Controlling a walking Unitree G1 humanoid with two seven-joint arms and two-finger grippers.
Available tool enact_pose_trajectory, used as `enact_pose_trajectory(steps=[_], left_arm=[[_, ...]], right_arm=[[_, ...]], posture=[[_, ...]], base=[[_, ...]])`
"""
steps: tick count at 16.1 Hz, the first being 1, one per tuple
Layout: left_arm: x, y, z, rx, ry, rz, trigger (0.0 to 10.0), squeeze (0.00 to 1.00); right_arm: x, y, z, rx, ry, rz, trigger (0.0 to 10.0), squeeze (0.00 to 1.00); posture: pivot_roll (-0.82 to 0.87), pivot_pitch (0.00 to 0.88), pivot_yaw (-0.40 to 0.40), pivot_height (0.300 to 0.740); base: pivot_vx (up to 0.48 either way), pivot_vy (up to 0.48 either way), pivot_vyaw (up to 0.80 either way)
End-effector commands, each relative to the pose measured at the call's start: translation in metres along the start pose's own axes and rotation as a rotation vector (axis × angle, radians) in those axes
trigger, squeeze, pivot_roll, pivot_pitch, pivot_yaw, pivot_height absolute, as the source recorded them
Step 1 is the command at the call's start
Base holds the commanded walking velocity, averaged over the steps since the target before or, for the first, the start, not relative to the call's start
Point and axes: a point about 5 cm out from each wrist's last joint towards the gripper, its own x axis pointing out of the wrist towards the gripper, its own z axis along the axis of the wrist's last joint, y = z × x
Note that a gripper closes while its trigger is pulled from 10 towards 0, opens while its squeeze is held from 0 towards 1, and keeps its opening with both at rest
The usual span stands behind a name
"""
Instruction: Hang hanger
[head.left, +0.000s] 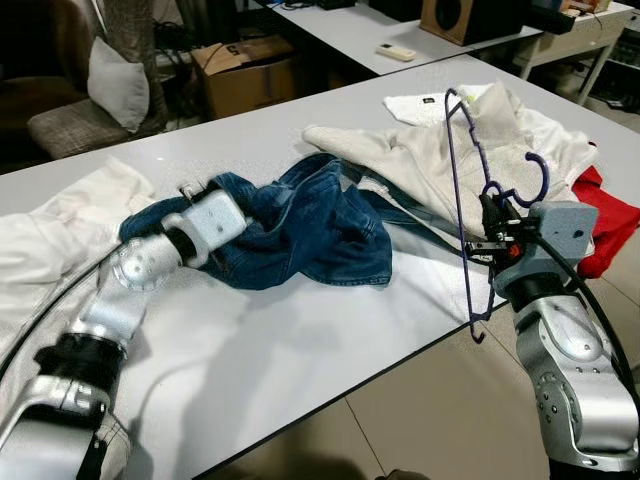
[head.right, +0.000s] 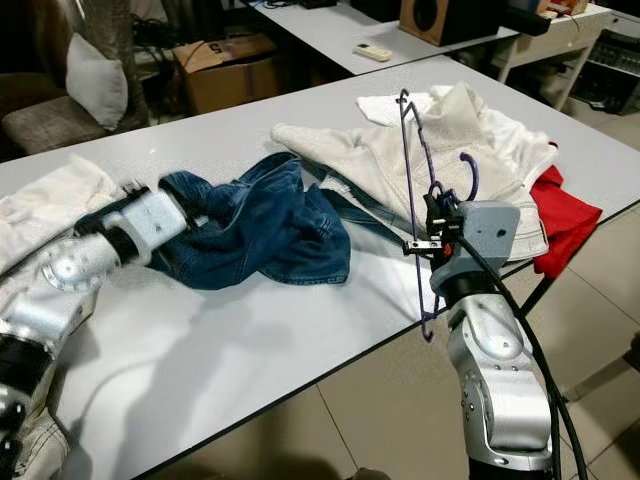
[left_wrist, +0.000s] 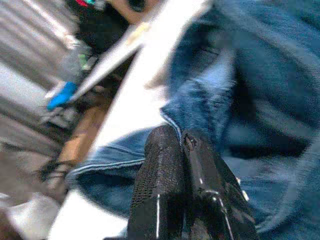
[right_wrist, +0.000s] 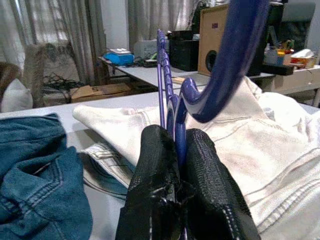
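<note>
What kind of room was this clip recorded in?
Probably a workroom or lab rather than a lived-in home: long grey tables with clothes laid out, a wooden speaker, a cardboard box, and curtains behind.

Bare table (head.left: 300, 340) front; jeans (head.left: 300, 225), white jacket (head.left: 420, 165) crowd rear.

No readable text for you anywhere. Cardboard box (head.left: 243, 68) behind table (head.left: 300, 350): dark mark on top flap, too small to read. Remote (head.left: 396, 51) on far desk: buttons only, no legible print. Speaker (right_wrist: 212, 47): no brand you can make out. Jeans (head.left: 300, 225), white jacket (head.left: 420, 165), red cloth (head.left: 605, 225): no tag or label legible. Hanger (head.left: 470, 200): plain, no marking.
</note>
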Motion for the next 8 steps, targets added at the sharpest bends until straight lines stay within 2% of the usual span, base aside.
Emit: enact_pose_trajectory(steps=[1,2,3,4,5,6,7,8], left_arm=[[0.001,0.017,0.005,0.021,0.007,0.064,0.0,0.0],[0.005,0.027,0.009,0.03,0.01,0.12,0.0,0.0],[0.012,0.046,0.025,0.048,-0.046,0.245,0.0,0.0],[0.014,0.057,0.036,0.058,-0.095,0.31,0.0,0.0],[0.011,0.089,0.075,0.101,-0.259,0.509,0.0,0.0],[0.006,0.101,0.091,0.117,-0.347,0.589,0.0,0.0],[-0.006,0.115,0.111,0.147,-0.468,0.705,0.0,0.0],[-0.027,0.117,0.121,0.184,-0.588,0.76,0.0,0.0]], right_arm=[[0.003,0.002,0.013,0.008,-0.063,0.029,10.0,0.0],[0.005,0.006,0.02,0.011,-0.095,0.09,10.0,0.0],[0.007,0.009,0.029,0.014,-0.133,0.152,10.0,0.0],[0.007,0.011,0.033,0.014,-0.152,0.175,10.0,0.0],[0.01,0.012,0.042,0.01,-0.202,0.197,10.0,0.0],[0.011,0.013,0.045,0.011,-0.222,0.196,10.0,0.0],[0.012,0.013,0.051,0.011,-0.259,0.191,10.0,0.0],[0.01,0.02,0.058,0.037,-0.303,0.235,10.0,0.0]], posture=[[-0.19,0.0,0.054,0.74],[-0.19,0.0,0.054,0.74],[-0.18,0.0,0.048,0.74],[-0.18,0.0,0.047,0.74],[-0.18,0.0,0.04,0.74],[-0.18,0.0,0.039,0.74],[-0.17,0.0,0.038,0.74],[-0.17,0.0,0.038,0.74]], base=[[0.0,0.0,0.0],[0.0,0.0,0.0],[0.0,0.0,0.0],[0.0,0.0,0.0],[0.0,0.0,0.0],[0.0,0.0,0.0],[0.0,0.0,0.0],[0.0,0.0,0.0]])
